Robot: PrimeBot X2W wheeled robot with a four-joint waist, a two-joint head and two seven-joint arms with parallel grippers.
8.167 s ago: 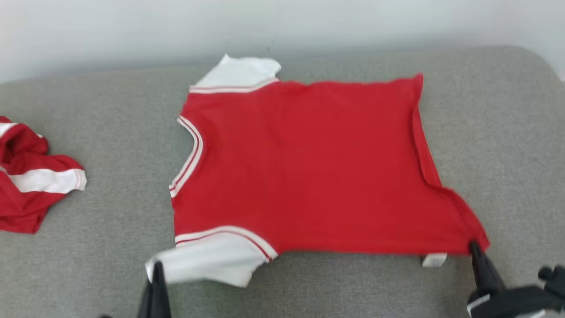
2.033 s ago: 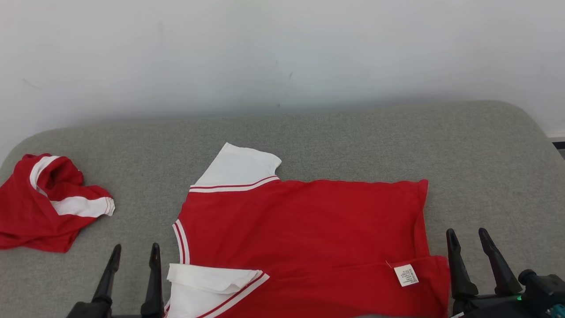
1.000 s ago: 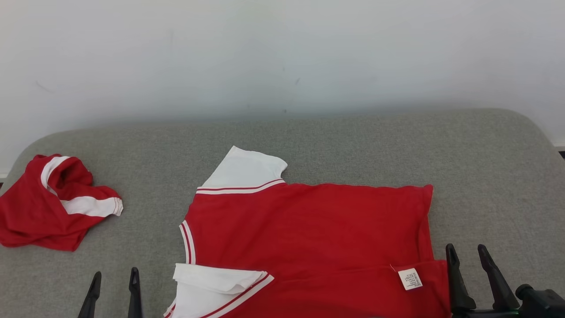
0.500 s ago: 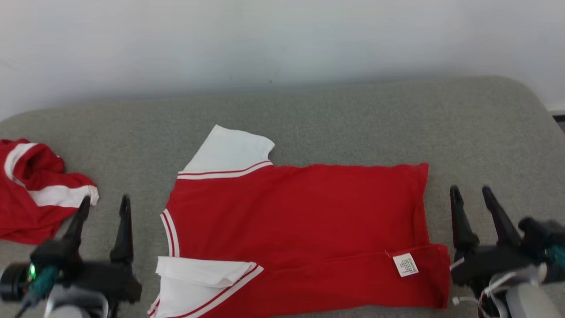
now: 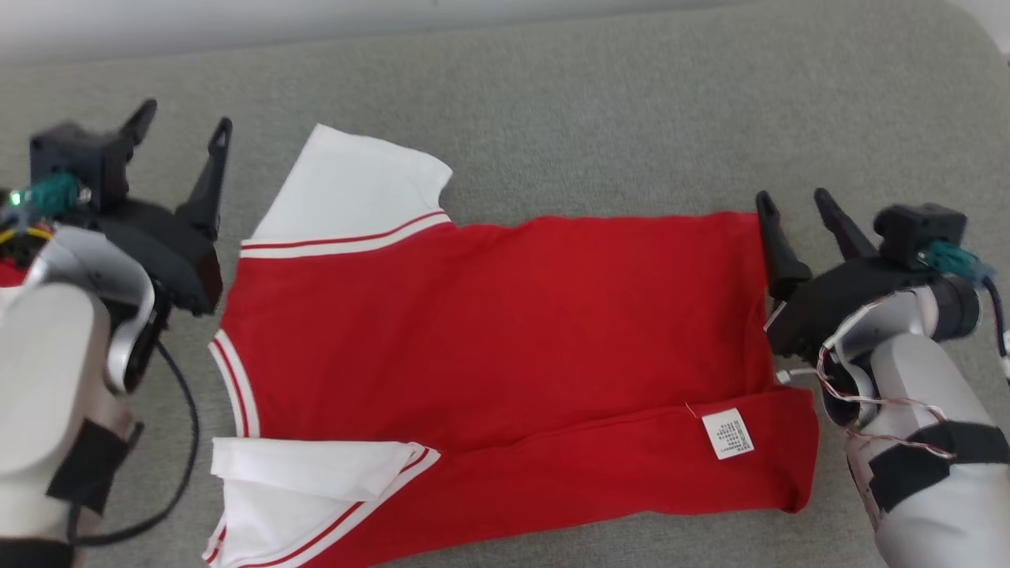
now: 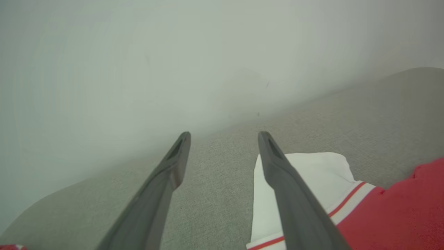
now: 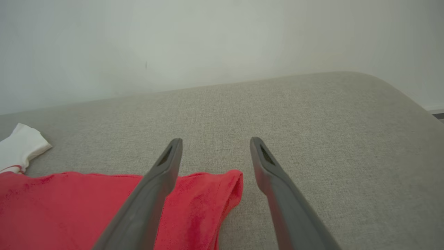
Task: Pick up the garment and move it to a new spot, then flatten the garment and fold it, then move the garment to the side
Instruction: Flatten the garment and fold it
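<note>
The garment (image 5: 505,331), a red shirt with white sleeves, lies spread on the grey cushion, its near long edge folded over so a white label (image 5: 727,434) faces up. My left gripper (image 5: 183,122) is open just left of the far white sleeve (image 5: 355,185); in the left wrist view the gripper (image 6: 223,136) has that sleeve (image 6: 312,170) beside its right finger. My right gripper (image 5: 793,199) is open at the far hem corner. In the right wrist view the gripper (image 7: 215,141) hangs over that red corner (image 7: 208,194), with nothing held.
The grey cushion (image 5: 600,102) reaches back to a pale wall (image 7: 208,41), and its rounded right end (image 7: 399,93) drops off. A sliver of another red garment (image 5: 6,272) shows behind my left forearm (image 5: 47,347). Bare cushion lies beyond the shirt.
The head view has tilted down. Both open grippers have moved from beside the shirt's near edge forward to its far sleeve and far hem corner. The shirt lies as before.
</note>
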